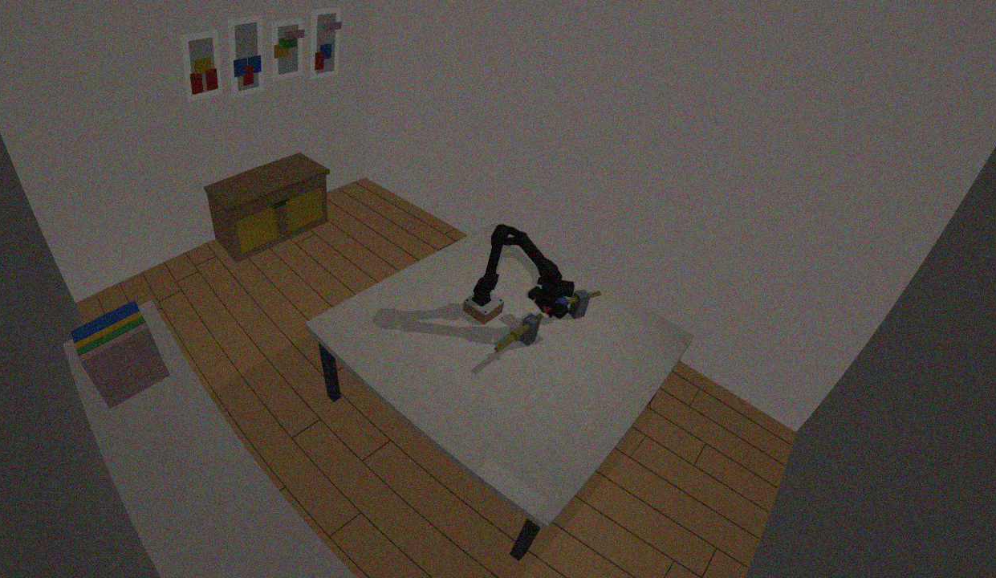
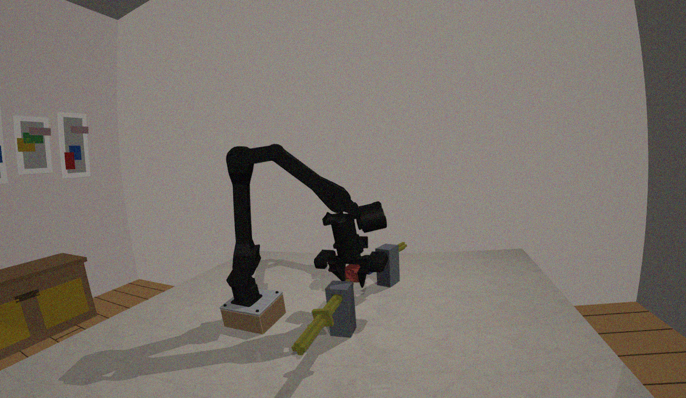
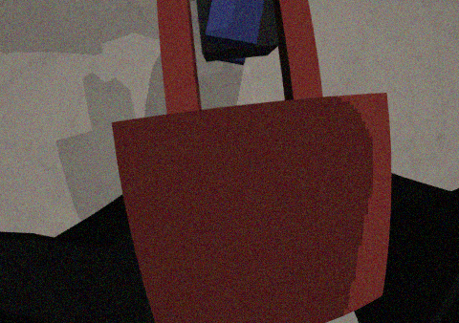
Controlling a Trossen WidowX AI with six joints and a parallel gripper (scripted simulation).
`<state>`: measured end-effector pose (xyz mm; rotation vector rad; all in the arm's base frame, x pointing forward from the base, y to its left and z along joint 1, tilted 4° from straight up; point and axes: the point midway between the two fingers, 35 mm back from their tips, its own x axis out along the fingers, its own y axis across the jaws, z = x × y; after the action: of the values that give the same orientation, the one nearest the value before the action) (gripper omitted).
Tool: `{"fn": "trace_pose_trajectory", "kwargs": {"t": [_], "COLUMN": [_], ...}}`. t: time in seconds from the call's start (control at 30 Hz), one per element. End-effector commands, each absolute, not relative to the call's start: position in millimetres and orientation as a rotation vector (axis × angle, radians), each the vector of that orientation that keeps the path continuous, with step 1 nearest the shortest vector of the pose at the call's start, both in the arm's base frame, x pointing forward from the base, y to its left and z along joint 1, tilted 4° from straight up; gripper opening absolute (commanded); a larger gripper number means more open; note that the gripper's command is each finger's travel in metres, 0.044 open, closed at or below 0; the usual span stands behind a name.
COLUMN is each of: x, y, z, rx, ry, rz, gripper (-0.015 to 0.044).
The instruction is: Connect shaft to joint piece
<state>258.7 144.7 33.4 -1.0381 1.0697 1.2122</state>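
Where gripped: red joint piece inside pincer

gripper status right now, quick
Gripper: closed on the red joint piece.

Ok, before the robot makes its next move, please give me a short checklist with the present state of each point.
1. Tool closed on the red joint piece: ok.
2. Joint piece linked to the blue part, its two red arms on either side of it: ok.
3. Opening of the joint piece straight along the near shaft: cannot tell, the opening is not visible.
4. Near block and far block both upright: ok.
5. Tool off the near shaft's outer part, with its collar: ok.
6. Joint piece released, ready for pushing the shaft: not ok.
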Motion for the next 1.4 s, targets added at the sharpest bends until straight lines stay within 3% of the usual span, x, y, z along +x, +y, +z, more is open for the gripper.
{"fn": "trace_pose_trajectory", "kwargs": {"t": [0.0, 0.83, 1.0, 1.1, 1.37], "x": [259.8, 259.5, 259.5, 259.5, 259.5], "y": [144.6, 144.6, 144.6, 144.6, 144.6], "z": [32.9, 32.7, 32.7, 32.7, 32.7], "rx": [-1.043, -1.038, -1.038, -1.038, -1.038], "ry": [1.053, 1.055, 1.055, 1.055, 1.055], "rz": [1.234, 1.233, 1.233, 1.233, 1.233], "gripper": [0.0, 0.0, 0.0131, 0.0147, 0.0357]}}
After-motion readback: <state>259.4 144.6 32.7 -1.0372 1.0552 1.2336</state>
